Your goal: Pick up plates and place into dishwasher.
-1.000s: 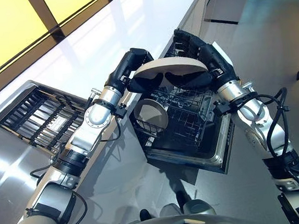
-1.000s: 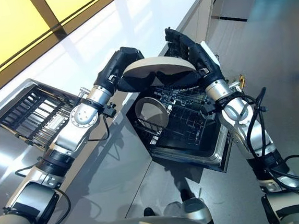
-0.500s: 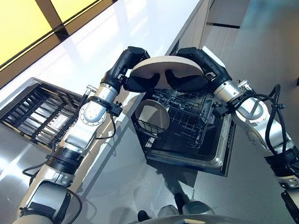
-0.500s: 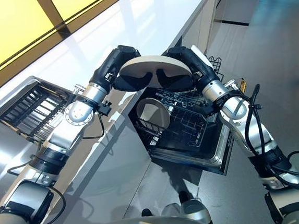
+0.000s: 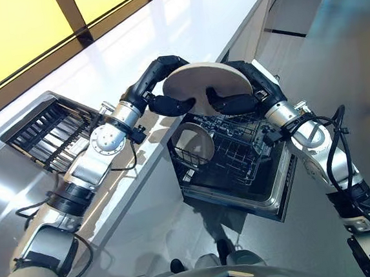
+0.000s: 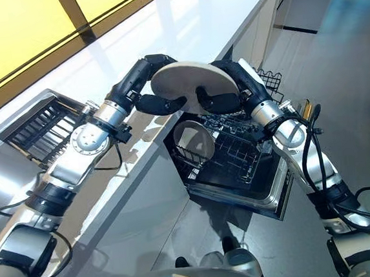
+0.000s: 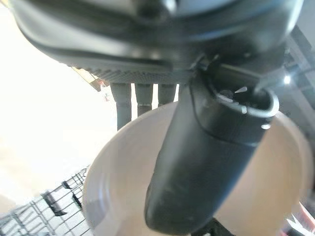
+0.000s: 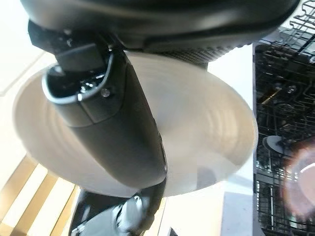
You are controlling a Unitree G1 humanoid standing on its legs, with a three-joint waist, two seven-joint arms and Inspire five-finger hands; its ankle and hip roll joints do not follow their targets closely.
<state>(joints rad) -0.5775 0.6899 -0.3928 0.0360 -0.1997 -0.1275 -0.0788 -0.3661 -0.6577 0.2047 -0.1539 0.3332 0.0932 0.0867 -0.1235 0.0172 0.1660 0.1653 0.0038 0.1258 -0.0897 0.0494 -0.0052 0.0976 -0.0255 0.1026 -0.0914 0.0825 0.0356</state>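
Both hands [image 5: 169, 104] [image 5: 233, 102] gripping plate [image 5: 203, 84], now tilted up

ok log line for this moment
plate | held by left hand and right hand | above open dishwasher | one plate racked

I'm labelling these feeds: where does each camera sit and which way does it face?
Left eye: head, looking down at round beige plate over black dishwasher rack; both arms show.
Right eye: same scene; left hand, right hand.
Left wrist: along the thumb onto the plate.
Right wrist: likewise, rack beyond.
All share the plate.
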